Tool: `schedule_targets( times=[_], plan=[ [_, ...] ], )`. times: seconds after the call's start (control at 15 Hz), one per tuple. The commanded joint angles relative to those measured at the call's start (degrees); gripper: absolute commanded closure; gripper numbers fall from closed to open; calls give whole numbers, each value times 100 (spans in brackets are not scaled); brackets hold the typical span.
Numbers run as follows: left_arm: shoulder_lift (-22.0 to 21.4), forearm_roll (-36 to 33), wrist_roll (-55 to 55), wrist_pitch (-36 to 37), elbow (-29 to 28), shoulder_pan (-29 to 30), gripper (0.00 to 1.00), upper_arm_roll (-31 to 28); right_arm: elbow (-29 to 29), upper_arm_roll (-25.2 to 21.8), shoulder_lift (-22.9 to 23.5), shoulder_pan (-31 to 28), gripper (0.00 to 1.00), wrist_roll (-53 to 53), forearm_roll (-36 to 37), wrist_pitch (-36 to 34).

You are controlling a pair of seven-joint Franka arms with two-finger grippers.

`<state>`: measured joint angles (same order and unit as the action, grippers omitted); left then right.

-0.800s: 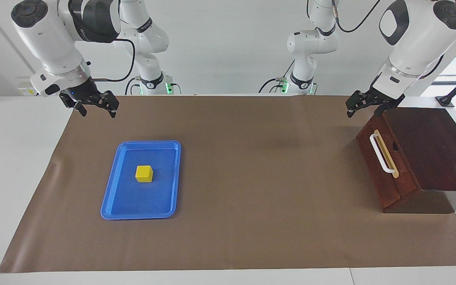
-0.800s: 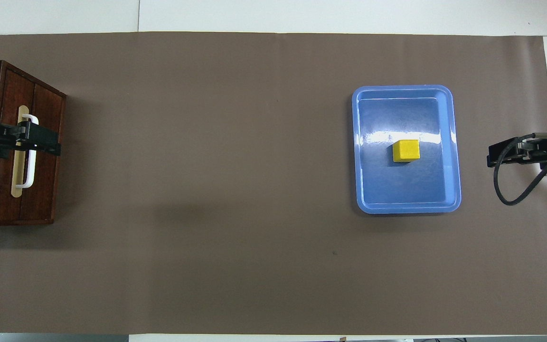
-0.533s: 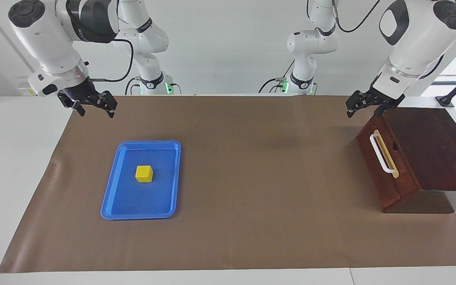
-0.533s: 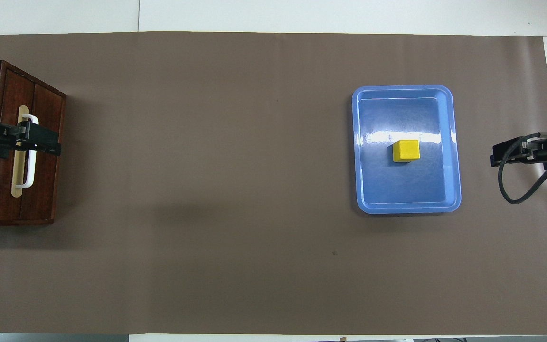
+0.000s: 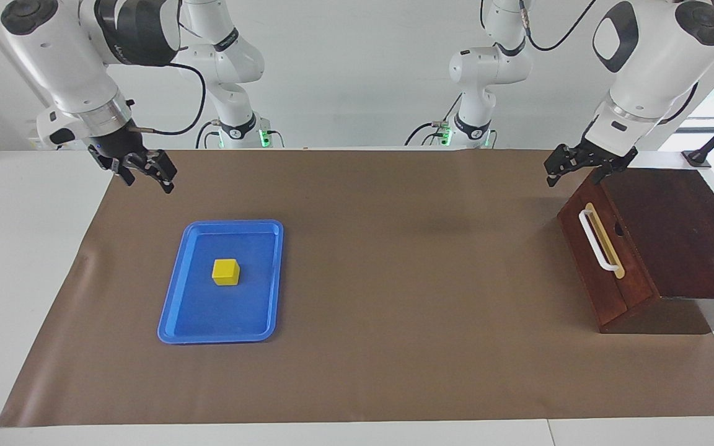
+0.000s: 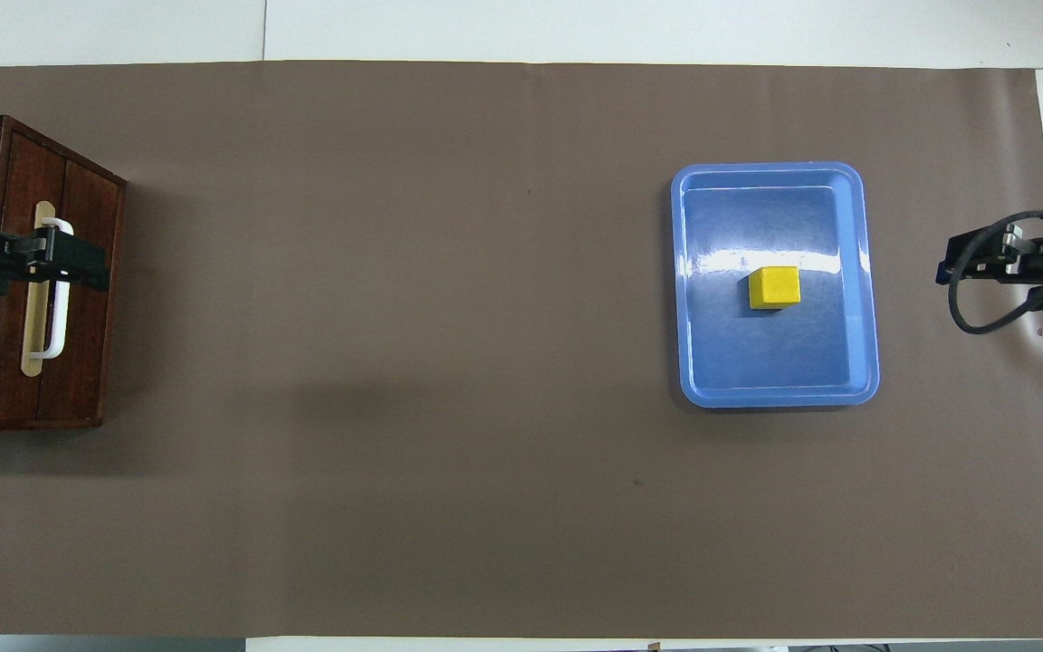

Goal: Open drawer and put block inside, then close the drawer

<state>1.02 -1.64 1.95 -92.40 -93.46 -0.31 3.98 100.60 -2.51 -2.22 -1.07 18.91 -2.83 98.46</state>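
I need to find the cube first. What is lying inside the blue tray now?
Only the yellow block lies in the blue tray, on its floor. Nothing covers it; the floor under the block is hidden.

A robotics lab — white arms (image 5: 72,68) over a paper-covered table (image 5: 394,347).
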Motion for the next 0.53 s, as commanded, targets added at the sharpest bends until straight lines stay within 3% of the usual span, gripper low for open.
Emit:
schedule_targets(
  times=[0.0, 0.27, 0.47],
  plan=[
    [-312, -476, -80, -559, -655, -48, 0, -37, -250, 22, 449, -69, 9, 1067, -375, 164],
    [-216, -1073, -63, -1069, -1068, -56, 0, -20, -961, 5, 1240, -130, 10, 2473, -507, 269],
    [-128, -1497, -45, -1613, -1507, -161, 0, -11, -989, -4, 1460, -254, 10, 3398, -1236, 612]
  ],
)
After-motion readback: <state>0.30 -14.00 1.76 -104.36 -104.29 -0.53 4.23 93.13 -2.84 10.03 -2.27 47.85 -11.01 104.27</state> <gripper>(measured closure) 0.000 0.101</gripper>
